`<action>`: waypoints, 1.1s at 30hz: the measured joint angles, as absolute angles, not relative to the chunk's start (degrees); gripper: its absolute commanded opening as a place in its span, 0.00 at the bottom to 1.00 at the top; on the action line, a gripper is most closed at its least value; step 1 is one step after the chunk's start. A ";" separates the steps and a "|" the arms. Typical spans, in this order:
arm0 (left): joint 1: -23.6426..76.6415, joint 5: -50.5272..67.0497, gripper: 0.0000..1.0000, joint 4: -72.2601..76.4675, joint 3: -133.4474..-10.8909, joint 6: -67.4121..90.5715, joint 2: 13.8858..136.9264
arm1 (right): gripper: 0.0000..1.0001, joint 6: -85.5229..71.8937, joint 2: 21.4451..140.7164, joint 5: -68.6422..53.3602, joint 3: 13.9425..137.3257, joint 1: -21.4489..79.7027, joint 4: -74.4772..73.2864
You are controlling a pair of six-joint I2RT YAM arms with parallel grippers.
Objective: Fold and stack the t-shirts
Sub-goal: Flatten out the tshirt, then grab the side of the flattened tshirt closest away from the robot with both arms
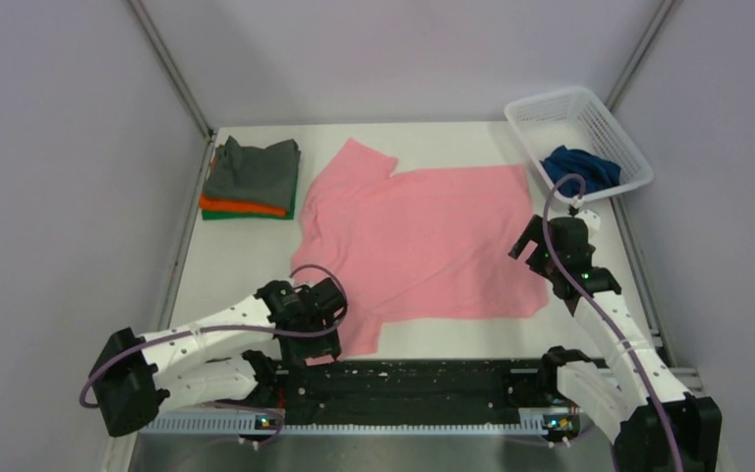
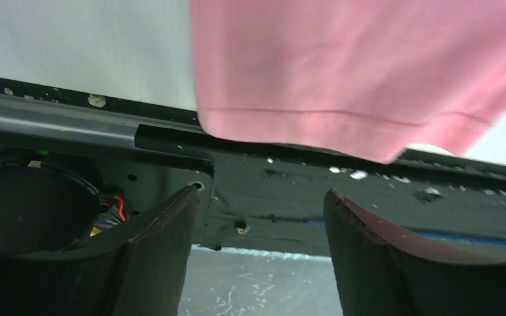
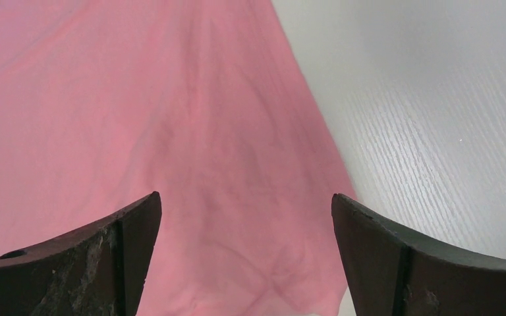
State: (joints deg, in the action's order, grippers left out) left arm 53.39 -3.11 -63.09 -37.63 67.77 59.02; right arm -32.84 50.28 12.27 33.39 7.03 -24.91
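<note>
The pink shirt (image 1: 423, 241) lies spread flat on the middle of the tabletop (image 1: 246, 265), neck to the left and hem to the right, I judge so that sleeves and sides can be turned in; no fold shows in it yet. My left jaws are spread and empty, low beside the near sleeve (image 2: 342, 125), whose stitched edge hangs over the black base rail (image 2: 369, 197) in my wrist view; that sleeve looks like my first grab. My right jaws are likewise spread and empty, poised above the hem corner (image 3: 263, 263), with bare tabletop just to its right. My left arm (image 1: 206, 344) reaches low and bent along the near edge, wrist turned back toward the rail; my right arm (image 1: 619, 334) rises from its base and tips the wrist down over the cloth. At the far left corner waits the stack: grey shirt (image 1: 253, 169) on orange (image 1: 241, 205) on green (image 1: 218, 214); the pink one belongs on top once folded. The navy shirt (image 1: 580, 169) sits crumpled in the basket (image 1: 590, 113) at far right.
</note>
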 measured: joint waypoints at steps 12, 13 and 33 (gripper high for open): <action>53.69 -7.11 0.42 -53.15 -27.94 76.44 59.77 | 0.99 -33.39 50.17 13.02 33.39 6.98 -25.36; 53.74 -7.14 0.34 -52.69 -27.88 76.73 59.77 | 0.99 -33.69 49.95 13.04 33.39 6.98 -25.58; 53.93 -13.02 0.00 -48.31 -35.77 70.22 56.55 | 0.69 -54.33 29.41 14.59 23.92 6.98 -42.98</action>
State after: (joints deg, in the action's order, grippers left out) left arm 53.93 -13.02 -48.31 -35.77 70.22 56.55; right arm -54.33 29.41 14.59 23.92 6.98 -42.98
